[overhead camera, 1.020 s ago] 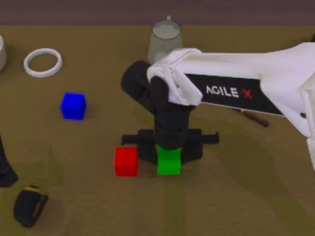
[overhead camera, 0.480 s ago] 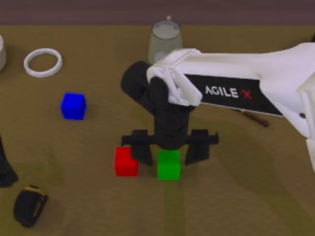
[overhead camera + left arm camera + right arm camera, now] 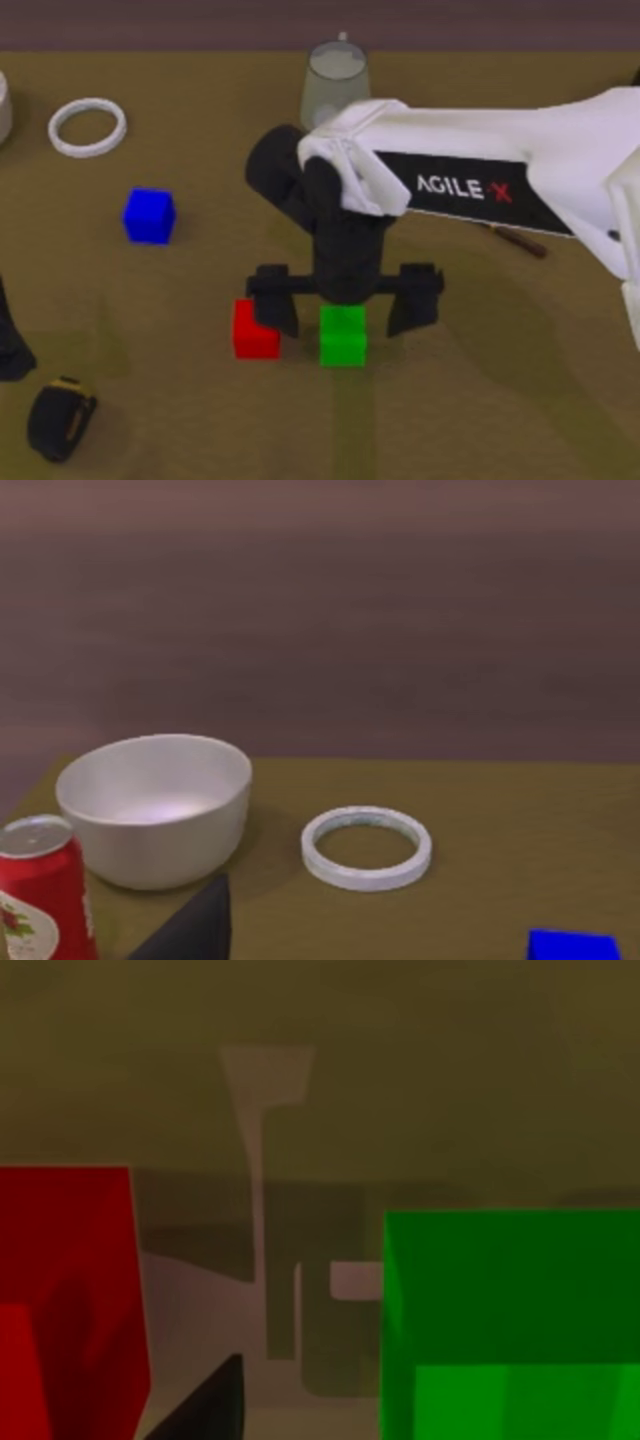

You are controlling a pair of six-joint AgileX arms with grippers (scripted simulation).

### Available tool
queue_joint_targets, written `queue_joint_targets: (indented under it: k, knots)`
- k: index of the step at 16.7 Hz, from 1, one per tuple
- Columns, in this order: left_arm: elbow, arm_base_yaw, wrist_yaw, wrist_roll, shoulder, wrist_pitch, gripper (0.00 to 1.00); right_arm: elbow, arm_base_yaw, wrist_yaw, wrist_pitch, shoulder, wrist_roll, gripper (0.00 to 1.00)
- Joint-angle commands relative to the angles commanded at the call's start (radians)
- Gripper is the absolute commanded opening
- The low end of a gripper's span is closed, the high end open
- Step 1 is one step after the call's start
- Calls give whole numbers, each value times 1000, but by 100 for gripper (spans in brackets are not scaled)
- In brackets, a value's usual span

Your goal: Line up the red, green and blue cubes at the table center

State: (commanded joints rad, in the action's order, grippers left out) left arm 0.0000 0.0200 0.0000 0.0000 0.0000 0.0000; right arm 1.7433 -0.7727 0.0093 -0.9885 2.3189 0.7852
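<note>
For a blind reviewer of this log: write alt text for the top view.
The right gripper hangs open over the green cube, fingers spread to either side, with the red cube just left of it at the table center. The blue cube sits apart, farther left. The left arm is parked at the left edge.
</note>
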Motion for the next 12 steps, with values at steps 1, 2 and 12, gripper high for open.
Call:
queue_joint_targets:
  k: [1,2,12]
  knots:
    - [0,0,0,0,0,0,100,0,2,0,0,-1,0,100]
    - [0,0,0,0,0,0,100,3,2,0,-4,-1,0,100]
    - [0,0,0,0,0,0,100,170,-7,-1,-237,-68,-1,100]
